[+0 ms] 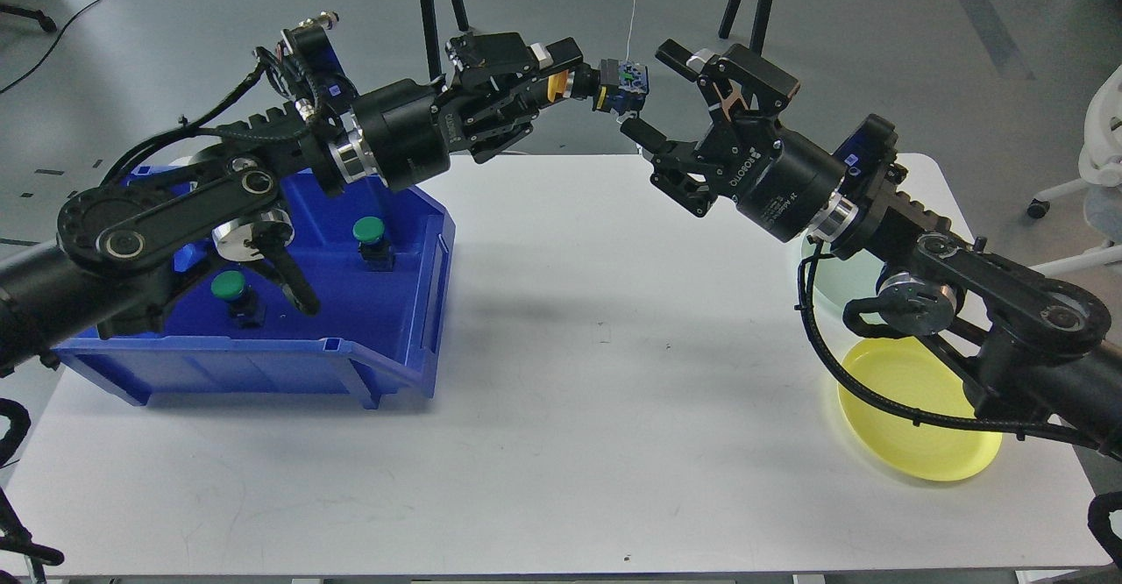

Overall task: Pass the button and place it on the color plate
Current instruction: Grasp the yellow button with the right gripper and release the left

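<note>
left gripper (561,71) clamps button (605,84) | right gripper (659,97) open around its tip

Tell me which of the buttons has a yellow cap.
The button held in the left gripper, above the table's far edge. Its cap is yellow; the two buttons in the blue bin have green caps.

Glossy blue plastic bin (386,365), translucent yellow plastic plate (912,444), matt white tabletop (614,391)
</note>
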Available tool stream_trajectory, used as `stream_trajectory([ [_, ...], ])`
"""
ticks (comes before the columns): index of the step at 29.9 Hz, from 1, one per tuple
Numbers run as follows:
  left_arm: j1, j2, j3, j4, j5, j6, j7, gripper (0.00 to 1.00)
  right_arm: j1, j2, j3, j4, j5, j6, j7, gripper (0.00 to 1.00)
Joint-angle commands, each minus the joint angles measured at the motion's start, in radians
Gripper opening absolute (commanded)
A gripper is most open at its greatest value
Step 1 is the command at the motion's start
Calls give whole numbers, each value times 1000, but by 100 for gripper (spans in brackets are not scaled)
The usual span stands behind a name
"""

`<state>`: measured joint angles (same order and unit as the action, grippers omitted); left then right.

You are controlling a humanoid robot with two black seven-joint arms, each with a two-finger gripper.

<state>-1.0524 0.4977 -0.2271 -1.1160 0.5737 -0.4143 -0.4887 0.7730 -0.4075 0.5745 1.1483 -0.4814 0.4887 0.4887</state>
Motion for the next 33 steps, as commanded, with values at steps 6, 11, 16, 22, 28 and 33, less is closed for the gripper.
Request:
stream_trajectory([
  [6,5,-8,0,1,0,2,0,19,3,21,-4,-19,-6,0,0,82],
  [11,6,-10,0,-1,2,2,0,19,14,62,-5,-39,-6,0,0,79],
  [16,6,-10,0,1,2,2,0,19,17,73,-5,-41,-6,0,0,74],
  [22,8,-10,0,1,2,3,0,19,18,73,-4,-41,-6,0,0,66],
  [28,8,-10,0,1,2,2,0,19,18,72,-5,-39,-6,0,0,54],
  [33,8,-10,0,1,2,2,0,19,18,73,-4,-39,-6,0,0,36],
])
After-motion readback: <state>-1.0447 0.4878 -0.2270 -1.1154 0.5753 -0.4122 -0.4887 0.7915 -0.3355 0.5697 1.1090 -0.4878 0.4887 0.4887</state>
